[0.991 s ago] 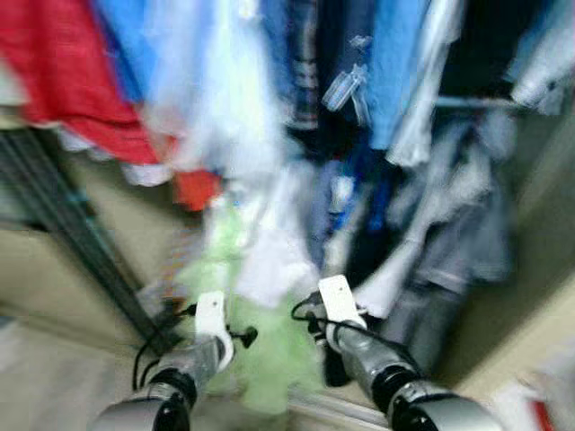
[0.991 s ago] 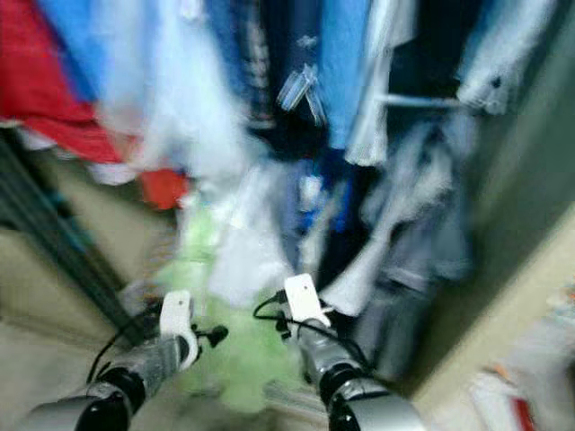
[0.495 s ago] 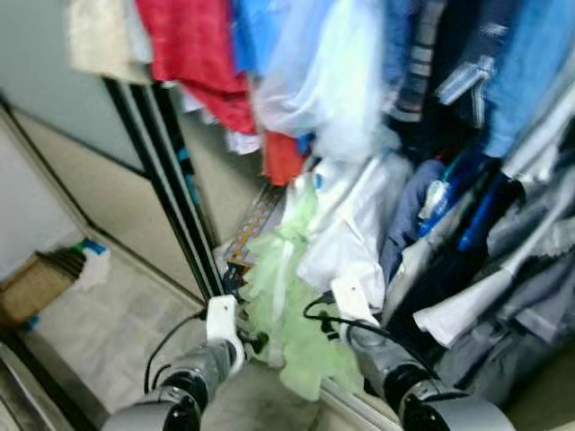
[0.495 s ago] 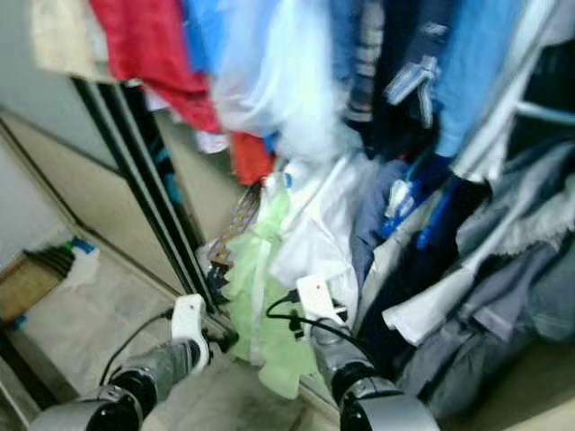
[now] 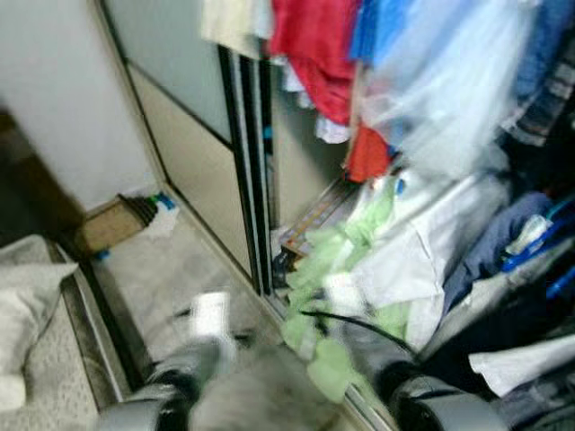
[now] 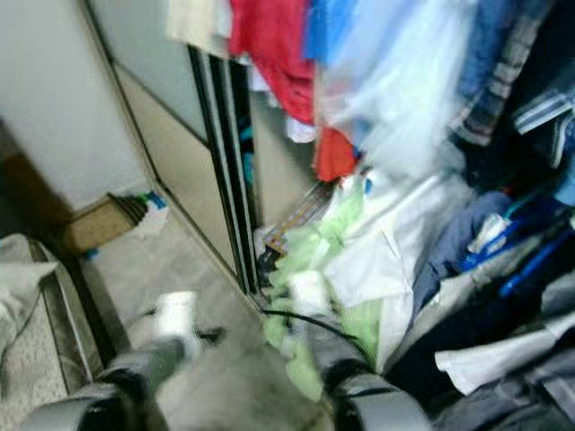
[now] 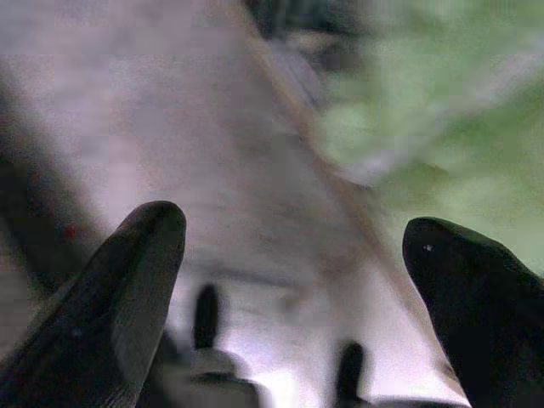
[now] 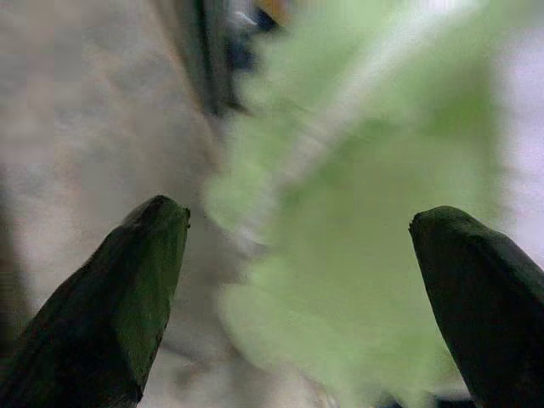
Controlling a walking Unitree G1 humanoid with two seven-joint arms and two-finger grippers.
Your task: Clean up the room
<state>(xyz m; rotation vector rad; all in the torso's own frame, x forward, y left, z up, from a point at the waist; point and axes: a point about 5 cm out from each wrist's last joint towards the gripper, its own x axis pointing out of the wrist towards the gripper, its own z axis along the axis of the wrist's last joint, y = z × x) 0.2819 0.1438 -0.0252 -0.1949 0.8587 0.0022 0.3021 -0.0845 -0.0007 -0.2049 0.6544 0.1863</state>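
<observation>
Green garment (image 5: 337,269) spills out of the open wardrobe (image 5: 243,171) onto the floor (image 5: 171,278), among white clothes (image 5: 404,260). Judgement: let the blurred view settle first, then approach low and pinch bunched fabric. It's just ahead of the right gripper (image 8: 306,280), untouched. Left gripper (image 7: 289,289) over floor. Both fingers spread, empty.
</observation>
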